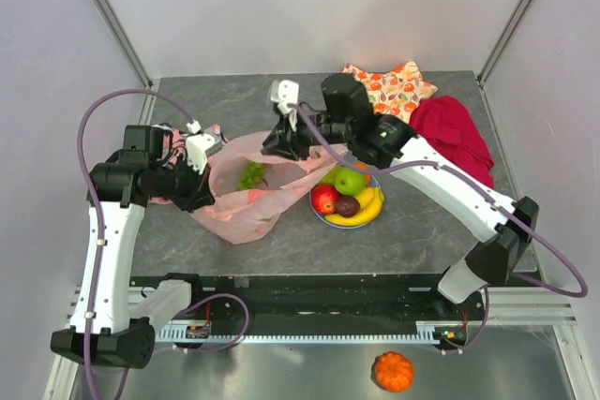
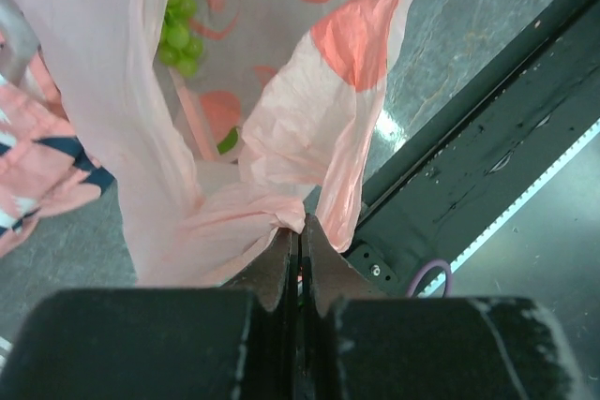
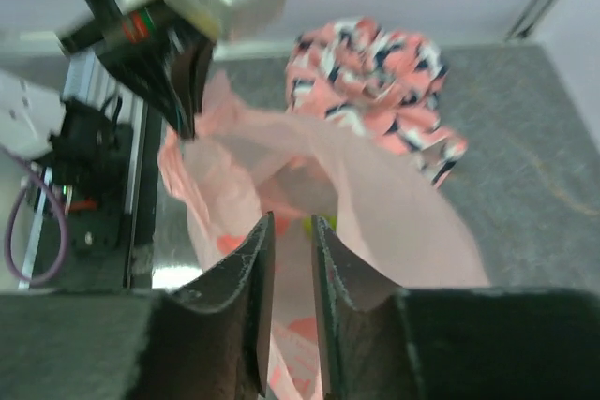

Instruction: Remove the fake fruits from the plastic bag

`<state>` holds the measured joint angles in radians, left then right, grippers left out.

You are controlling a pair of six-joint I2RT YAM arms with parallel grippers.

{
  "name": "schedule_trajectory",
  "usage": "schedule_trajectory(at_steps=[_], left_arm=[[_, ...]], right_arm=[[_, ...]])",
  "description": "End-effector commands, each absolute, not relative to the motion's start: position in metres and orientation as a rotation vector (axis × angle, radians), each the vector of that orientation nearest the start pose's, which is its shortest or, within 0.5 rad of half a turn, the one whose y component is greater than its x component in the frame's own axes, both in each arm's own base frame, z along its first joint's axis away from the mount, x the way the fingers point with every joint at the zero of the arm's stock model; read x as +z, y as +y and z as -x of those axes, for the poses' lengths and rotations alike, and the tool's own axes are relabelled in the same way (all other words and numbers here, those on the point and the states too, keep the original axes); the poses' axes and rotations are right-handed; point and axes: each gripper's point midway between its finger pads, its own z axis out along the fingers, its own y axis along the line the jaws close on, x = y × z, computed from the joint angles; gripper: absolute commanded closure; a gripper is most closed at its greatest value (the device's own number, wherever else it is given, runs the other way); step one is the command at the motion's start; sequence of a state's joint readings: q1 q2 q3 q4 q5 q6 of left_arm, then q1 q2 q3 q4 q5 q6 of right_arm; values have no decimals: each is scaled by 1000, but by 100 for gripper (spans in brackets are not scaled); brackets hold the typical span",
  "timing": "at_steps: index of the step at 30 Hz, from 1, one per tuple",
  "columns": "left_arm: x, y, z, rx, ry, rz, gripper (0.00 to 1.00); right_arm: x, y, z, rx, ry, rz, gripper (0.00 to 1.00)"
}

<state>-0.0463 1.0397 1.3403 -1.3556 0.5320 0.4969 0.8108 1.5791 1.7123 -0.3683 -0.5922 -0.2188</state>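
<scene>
A mottled grey table [image 1: 412,231] sits between pale walls [image 1: 309,7]. The left gripper [image 2: 300,233] has its jaws clenched on the bag [image 1: 246,211]. The right gripper [image 3: 292,231] has its jaws slightly parted above the bag.

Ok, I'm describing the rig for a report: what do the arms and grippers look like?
The left arm and right arm are white links with black joints, each trailing a lilac cable. The left gripper and right gripper have black wedge-shaped fingers.
</scene>
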Motion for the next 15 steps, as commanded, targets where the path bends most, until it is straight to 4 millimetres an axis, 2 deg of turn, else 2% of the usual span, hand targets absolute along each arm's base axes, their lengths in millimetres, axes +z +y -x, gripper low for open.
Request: schedule_trajectory(at_steps=[1, 5, 6, 7, 8, 9, 11, 12, 13, 14, 15], left_arm=[[223, -68, -135, -520, 2523, -868, 98], [217, -64, -127, -498, 2535, -880, 98], [215, -63, -125, -490, 2538, -883, 98], [214, -62, -124, -485, 2534, -887, 98], [213, -62, -123, -487, 2533, -891, 98], [210, -62, -121, -494, 2545, -889, 98], [209, -64, -120, -508, 2550, -883, 98], [209, -63, -118, -498, 2544, -885, 98], [207, -60, -117, -475, 2545, -890, 98], [205, -57, -115, -452, 2534, -917, 98], [200, -55, -111, -435, 2538, -928, 98]], right_arm=[[273, 403, -247, 963, 1520, 1483, 74], [245, 420, -255, 939, 1572, 1483, 74], [228, 425, -260, 934, 1604, 1489, 74], [225, 431, -262, 939, 1610, 1485, 74], [218, 436, -267, 930, 1615, 1482, 75], [200, 443, -271, 926, 1647, 1490, 75], [191, 454, -285, 853, 1682, 1458, 75], [172, 460, -291, 828, 1727, 1453, 74], [169, 462, -302, 776, 1770, 1395, 67], [164, 465, -308, 766, 1791, 1360, 66], [151, 466, -313, 751, 1828, 1337, 64]])
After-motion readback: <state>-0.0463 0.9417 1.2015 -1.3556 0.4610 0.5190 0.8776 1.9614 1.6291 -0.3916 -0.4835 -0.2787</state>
